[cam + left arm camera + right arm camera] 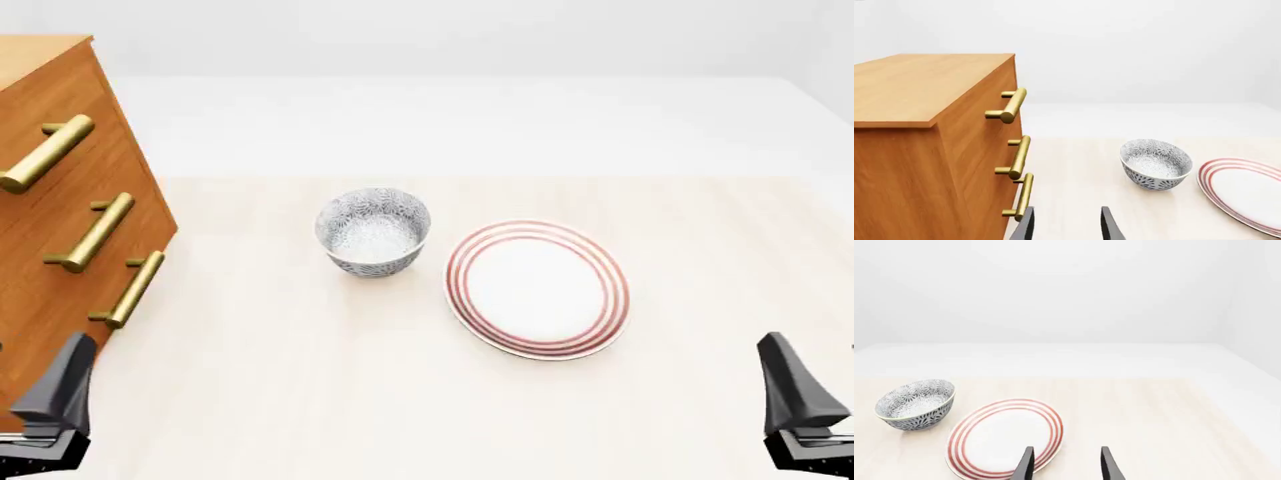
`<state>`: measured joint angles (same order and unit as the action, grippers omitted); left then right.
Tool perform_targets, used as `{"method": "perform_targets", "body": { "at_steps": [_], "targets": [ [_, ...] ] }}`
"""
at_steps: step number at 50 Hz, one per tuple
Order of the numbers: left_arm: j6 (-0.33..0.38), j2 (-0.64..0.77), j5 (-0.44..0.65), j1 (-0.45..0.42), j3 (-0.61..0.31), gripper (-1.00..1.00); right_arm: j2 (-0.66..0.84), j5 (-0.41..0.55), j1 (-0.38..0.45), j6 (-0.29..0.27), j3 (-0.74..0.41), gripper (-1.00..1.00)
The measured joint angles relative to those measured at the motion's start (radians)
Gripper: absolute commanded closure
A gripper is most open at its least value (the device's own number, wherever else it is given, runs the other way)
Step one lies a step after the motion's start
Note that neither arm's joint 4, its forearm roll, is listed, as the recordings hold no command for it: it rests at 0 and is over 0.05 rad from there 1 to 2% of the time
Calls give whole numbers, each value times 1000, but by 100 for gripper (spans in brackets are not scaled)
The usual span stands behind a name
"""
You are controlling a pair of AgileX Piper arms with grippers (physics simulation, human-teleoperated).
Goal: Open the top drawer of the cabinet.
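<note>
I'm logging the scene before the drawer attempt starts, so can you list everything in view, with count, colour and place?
cabinet: one, orange-brown wood, far left of the table, three stacked drawers all shut
top drawer: one, orange-brown, uppermost, shut
brass handles: three, brass bars, one per drawer front
bowl: one, white with blue pattern, upright, mid-table, left of the plate, apart from it
plate: one, white with red rings, right of the bowl
table: one, pale wood
left gripper: one, dark, open, low beside the cabinet, holding nothing
right gripper: one, dark, open, near edge at right, holding nothing
</note>
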<state>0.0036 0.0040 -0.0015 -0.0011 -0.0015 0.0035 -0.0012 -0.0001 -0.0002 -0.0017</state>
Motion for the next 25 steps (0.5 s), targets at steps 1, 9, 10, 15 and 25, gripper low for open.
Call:
{"method": "perform_targets", "body": {
  "at_steps": [1, 9, 10, 15, 25],
  "targets": [
    [1, 2, -1, 0, 0, -100, 1, 0, 0, 0, 0, -100],
    [13, 22, -14, -1, -2, -100, 2, -1, 0, -3, -2, -100],
    [15, 26, -17, -1, -2, -100, 2, -1, 0, -3, -2, -100],
    [23, 33, -22, -2, -5, -100, 3, -1, 0, -3, -2, -100],
    [37, 29, -23, -13, -9, -100, 3, 0, 1, -3, -3, -100]
  ]
}}
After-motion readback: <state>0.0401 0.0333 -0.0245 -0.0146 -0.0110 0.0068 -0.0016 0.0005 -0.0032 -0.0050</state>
